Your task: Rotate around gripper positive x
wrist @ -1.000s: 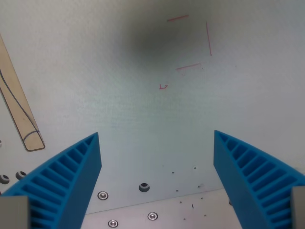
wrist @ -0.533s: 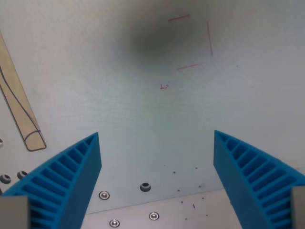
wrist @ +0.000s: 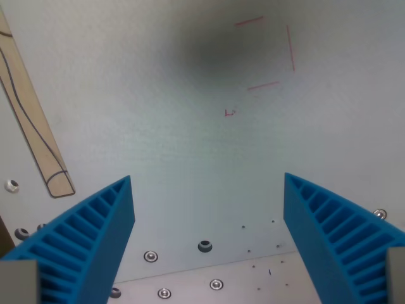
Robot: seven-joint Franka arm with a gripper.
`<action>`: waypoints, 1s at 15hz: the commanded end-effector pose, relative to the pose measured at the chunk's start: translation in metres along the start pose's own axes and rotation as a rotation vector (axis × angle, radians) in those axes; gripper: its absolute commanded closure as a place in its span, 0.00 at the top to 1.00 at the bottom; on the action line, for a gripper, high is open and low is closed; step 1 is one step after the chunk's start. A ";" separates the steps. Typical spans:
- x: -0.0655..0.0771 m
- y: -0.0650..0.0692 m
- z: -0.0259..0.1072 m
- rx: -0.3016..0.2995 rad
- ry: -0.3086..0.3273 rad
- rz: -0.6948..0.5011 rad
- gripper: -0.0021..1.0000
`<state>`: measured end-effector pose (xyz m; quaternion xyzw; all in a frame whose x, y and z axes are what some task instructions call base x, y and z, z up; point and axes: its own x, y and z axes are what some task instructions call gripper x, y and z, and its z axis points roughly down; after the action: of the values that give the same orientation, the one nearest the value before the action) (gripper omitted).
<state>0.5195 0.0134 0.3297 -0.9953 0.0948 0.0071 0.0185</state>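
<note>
My gripper (wrist: 209, 209) is open and empty, with its two blue ribbed fingers (wrist: 88, 244) low at the wrist view's left and right, far apart. It hangs above a pale grey-white table surface (wrist: 190, 145). A red marked square outline (wrist: 269, 54) with one side open lies on the surface toward the top of the view, with a small red mark (wrist: 230, 113) below it. Nothing is between the fingers.
A light wooden strip with a dark drawn line (wrist: 31, 120) lies at the wrist view's left. Screw heads and holes (wrist: 205, 246) run along the plate's edge at the bottom. A dark blurred shadow (wrist: 215, 47) falls near the red square.
The whole scene has shifted a little to the right and upward in the view, so the camera has moved. More screws show at the bottom. The fingers stay equally open.
</note>
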 end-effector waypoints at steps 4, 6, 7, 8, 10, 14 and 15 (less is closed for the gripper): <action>0.000 0.004 -0.001 0.193 0.007 -0.012 1.00; 0.000 0.004 -0.001 0.217 0.007 -0.012 1.00; 0.000 0.004 -0.001 0.228 0.007 -0.012 1.00; 0.000 0.004 -0.001 0.240 0.007 -0.012 1.00; 0.000 0.004 -0.001 0.263 0.007 -0.012 1.00; 0.000 0.004 -0.001 0.310 0.006 -0.012 1.00; 0.000 0.004 -0.001 0.322 0.006 -0.012 1.00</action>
<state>0.5216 0.0134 0.3319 -0.9914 0.0983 0.0073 0.0865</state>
